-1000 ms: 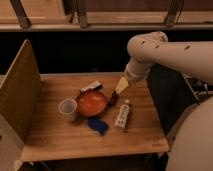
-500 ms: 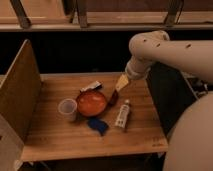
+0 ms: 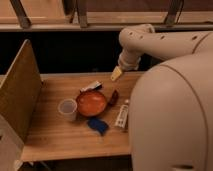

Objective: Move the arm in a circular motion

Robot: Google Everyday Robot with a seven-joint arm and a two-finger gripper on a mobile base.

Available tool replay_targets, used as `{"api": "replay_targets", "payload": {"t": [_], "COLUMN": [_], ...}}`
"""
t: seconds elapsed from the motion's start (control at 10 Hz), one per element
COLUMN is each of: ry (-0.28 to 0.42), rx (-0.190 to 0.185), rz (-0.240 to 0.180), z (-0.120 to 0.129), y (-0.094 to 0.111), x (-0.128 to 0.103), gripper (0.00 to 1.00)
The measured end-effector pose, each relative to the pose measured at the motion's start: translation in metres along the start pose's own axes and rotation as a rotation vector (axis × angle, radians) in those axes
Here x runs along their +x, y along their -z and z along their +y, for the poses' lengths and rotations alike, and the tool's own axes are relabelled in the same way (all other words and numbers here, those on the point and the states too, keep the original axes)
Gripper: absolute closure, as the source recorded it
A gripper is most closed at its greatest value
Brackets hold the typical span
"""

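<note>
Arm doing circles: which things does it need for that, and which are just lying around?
For the job:
- arm
- its tool, up over the table, behind the bowl

Just lying about, all on the table:
- bowl
- cup
- blue scrap
- tube
- packet

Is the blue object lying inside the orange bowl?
No: the blue object lies on the wooden table in front of the orange bowl, while the hand on the arm hangs behind the bowl.
</note>
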Motion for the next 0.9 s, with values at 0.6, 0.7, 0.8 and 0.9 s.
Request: {"api": "replay_targets", "payload": {"t": [0.6, 0.7, 0.8, 0.9], "ry": [0.27, 0.313, 0.353, 0.375], "rx": [-0.086, -0.107, -0.118, -0.125], "rz": [-0.058, -0.054, -0.045, -0.036], "z": [0.081, 0.103, 0.121, 0.133], "y": [-0.011, -0.01, -0.008, -0.007], "x": [-0.087, -0.089, -0.088, -0.086], "gripper": [0.2, 0.2, 0.2, 0.2]}}
